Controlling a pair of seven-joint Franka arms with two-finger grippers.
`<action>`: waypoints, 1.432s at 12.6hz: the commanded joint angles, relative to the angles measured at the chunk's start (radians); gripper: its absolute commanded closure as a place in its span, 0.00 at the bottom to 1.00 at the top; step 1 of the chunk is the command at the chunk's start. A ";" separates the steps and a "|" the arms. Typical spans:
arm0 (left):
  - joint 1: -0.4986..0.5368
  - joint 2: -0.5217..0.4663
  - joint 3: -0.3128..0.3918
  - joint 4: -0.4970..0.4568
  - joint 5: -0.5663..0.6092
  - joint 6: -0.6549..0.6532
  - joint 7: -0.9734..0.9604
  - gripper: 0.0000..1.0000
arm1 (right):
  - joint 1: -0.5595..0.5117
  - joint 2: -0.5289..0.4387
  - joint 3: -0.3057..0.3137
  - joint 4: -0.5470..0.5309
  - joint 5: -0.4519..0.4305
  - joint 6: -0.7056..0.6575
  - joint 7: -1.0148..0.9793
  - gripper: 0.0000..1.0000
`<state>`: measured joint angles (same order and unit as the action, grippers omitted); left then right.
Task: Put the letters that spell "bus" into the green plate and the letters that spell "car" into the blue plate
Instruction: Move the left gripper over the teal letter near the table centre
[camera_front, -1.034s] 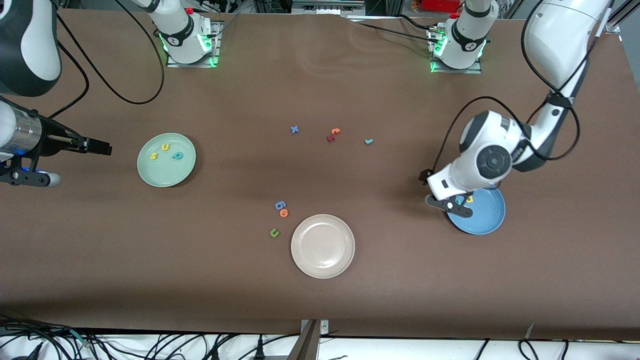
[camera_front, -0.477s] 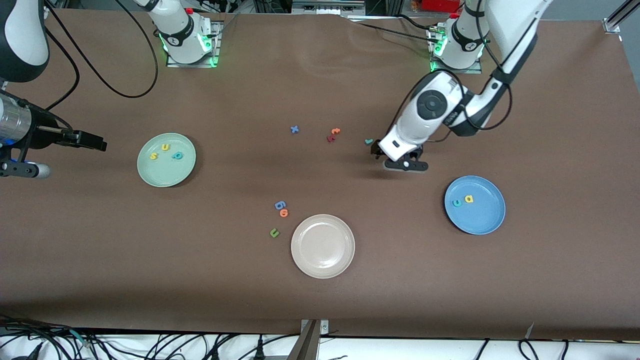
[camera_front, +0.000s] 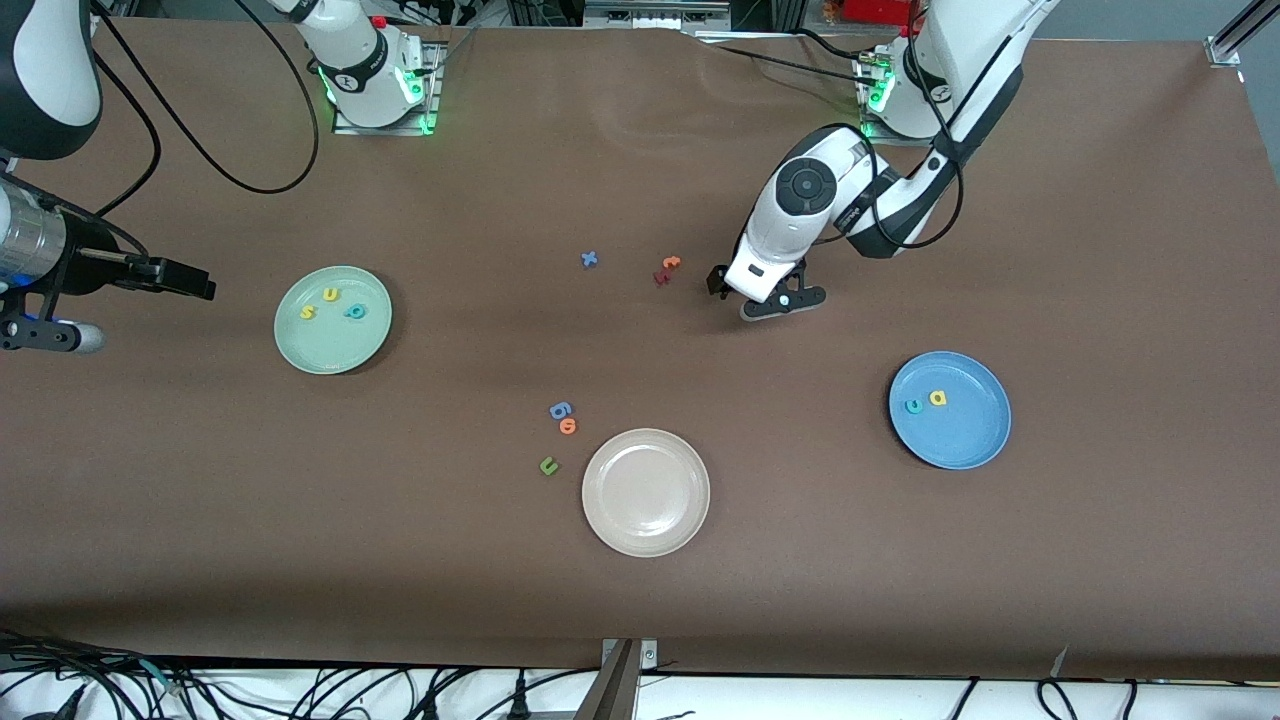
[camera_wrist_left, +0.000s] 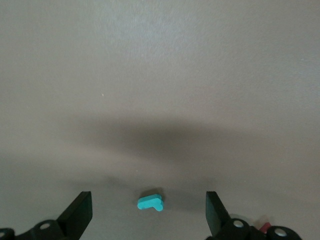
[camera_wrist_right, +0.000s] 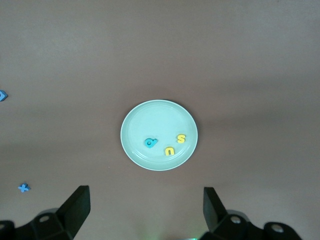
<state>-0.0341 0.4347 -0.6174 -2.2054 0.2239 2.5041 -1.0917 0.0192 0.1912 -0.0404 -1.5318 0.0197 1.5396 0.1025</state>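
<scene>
The green plate (camera_front: 330, 350) holds a yellow "s" (camera_front: 308, 313), a yellow "u" (camera_front: 331, 294) and a teal "b" (camera_front: 354, 311). A teal "c" (camera_front: 913, 406) and a yellow "a" (camera_front: 938, 398) lie in the blue plate (camera_front: 960, 440). My left gripper (camera_front: 750, 292) is low over the table beside the orange and dark-red letters. In the left wrist view it (camera_wrist_left: 148, 200) is open, with the teal "r" (camera_wrist_left: 150, 203) lying flat between its fingers, untouched. My right gripper (camera_front: 195, 282) waits open, high up at the right arm's end of the table, and looks down on the green plate (camera_wrist_right: 150, 120).
A beige plate (camera_front: 646, 540) sits nearest the front camera. Beside it lie a blue "g"-like letter (camera_front: 560, 410), an orange "o" (camera_front: 568, 426) and an olive "u" (camera_front: 548, 465). A blue "x" (camera_front: 589, 259) and the orange and dark-red letters (camera_front: 666, 268) lie mid-table.
My left arm has swung from over the blue plate, leaving the "c" and "a" in it, to over the teal "r". The right arm has barely shifted.
</scene>
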 joint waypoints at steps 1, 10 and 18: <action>-0.012 0.016 0.002 -0.007 0.029 0.038 -0.089 0.00 | -0.016 -0.030 0.022 -0.031 -0.017 0.008 0.002 0.00; -0.050 0.055 0.005 -0.066 0.058 0.130 -0.157 0.15 | -0.016 -0.030 0.024 -0.031 -0.017 0.000 0.002 0.00; -0.052 0.065 0.008 -0.080 0.061 0.154 -0.175 0.37 | -0.016 -0.030 0.024 -0.031 -0.015 -0.001 0.002 0.00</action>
<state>-0.0818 0.4958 -0.6154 -2.2790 0.2457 2.6423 -1.2347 0.0190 0.1911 -0.0359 -1.5343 0.0195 1.5385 0.1028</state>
